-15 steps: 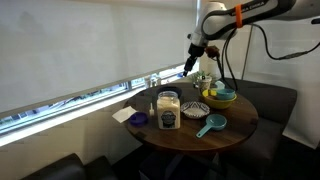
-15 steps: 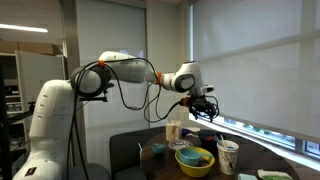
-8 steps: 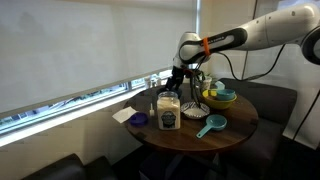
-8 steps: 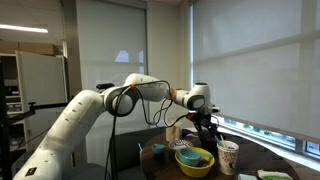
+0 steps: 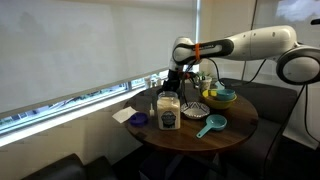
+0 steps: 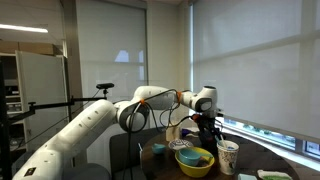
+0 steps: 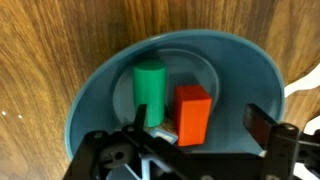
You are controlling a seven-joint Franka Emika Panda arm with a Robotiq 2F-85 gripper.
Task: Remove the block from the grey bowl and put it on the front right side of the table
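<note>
Along the wrist view's left margin: table [image 7: 35, 60], dark brown wood, slanting grain. Carries the bowl.

Next rightward: bowl [image 7: 88, 100], blue-grey, round, deep-walled, filling most of the picture. Holds at least three pieces.

Left piece: green cylinder [image 7: 150, 85], upright, left of the bowl's centre.

Right piece: orange block [image 7: 192, 112], rectangular, inside the bowl just beside the cylinder. Touching or narrowly apart, cannot tell. Not yet lifted.

Lower edge, spanning the pieces: gripper [image 7: 198, 122], spread wide and empty, poised above the bowl. One jaw over the cylinder's near end, the other well past the block toward the rim.

Cross-reference, in an exterior view: same gripper [image 5: 178, 85] low over the table's far side, seen above a white container [image 5: 168, 110].

Step in hand, by judgement: pre-grasp approach over the bowl.

Next move, by judgement: calls for a small shift toward the block so the jaws straddle it alone, clear of the cylinder. Then descent, closure, lift above the rim, and carriage to the table's front right.
</note>
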